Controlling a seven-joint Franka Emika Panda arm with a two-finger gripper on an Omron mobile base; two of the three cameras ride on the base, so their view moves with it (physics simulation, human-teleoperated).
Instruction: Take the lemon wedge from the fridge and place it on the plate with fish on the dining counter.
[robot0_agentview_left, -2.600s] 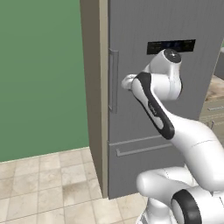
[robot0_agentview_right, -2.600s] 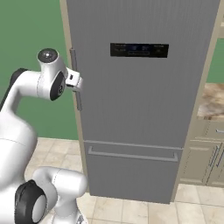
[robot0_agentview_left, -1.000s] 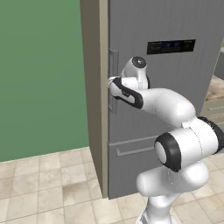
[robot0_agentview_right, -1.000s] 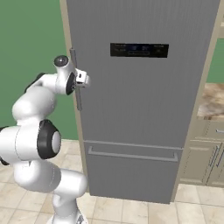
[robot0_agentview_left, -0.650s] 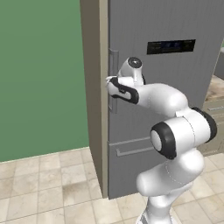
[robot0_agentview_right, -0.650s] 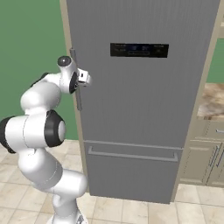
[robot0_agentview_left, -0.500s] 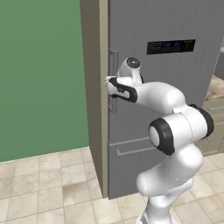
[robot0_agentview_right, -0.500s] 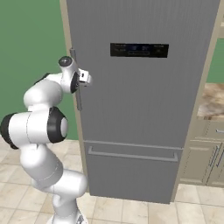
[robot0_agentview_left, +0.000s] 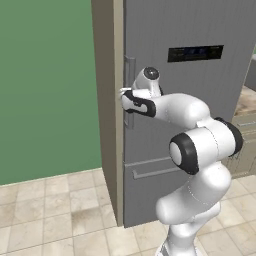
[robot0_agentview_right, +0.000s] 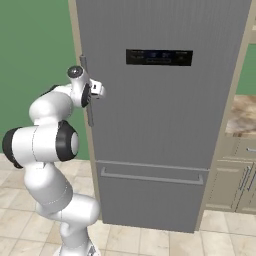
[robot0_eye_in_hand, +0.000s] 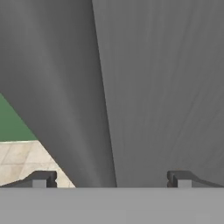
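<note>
We see the fridge (robot0_agentview_right: 165, 115) with its doors closed, so the lemon wedge is hidden from us and we cannot say where it lies. Our claw (robot0_agentview_left: 123, 93) sits at the long vertical handle (robot0_agentview_left: 129, 90) near the door's left edge, roughly halfway up the bar. Through the hand view, the handle bar (robot0_eye_in_hand: 65, 87) runs between the two fingertips (robot0_eye_in_hand: 41, 178), which stand wide apart on either side of it, so the claw is open and not yet clamped. To the left of the fridge's beige side panel (robot0_agentview_left: 105, 115) there is a green wall (robot0_agentview_left: 45, 85) and bare tiled floor (robot0_agentview_left: 55, 210), giving free room on that side. To the right, a marbled worktop (robot0_agentview_right: 242, 116) over pale cabinets (robot0_agentview_right: 235, 175) stands just beside the fridge.
</note>
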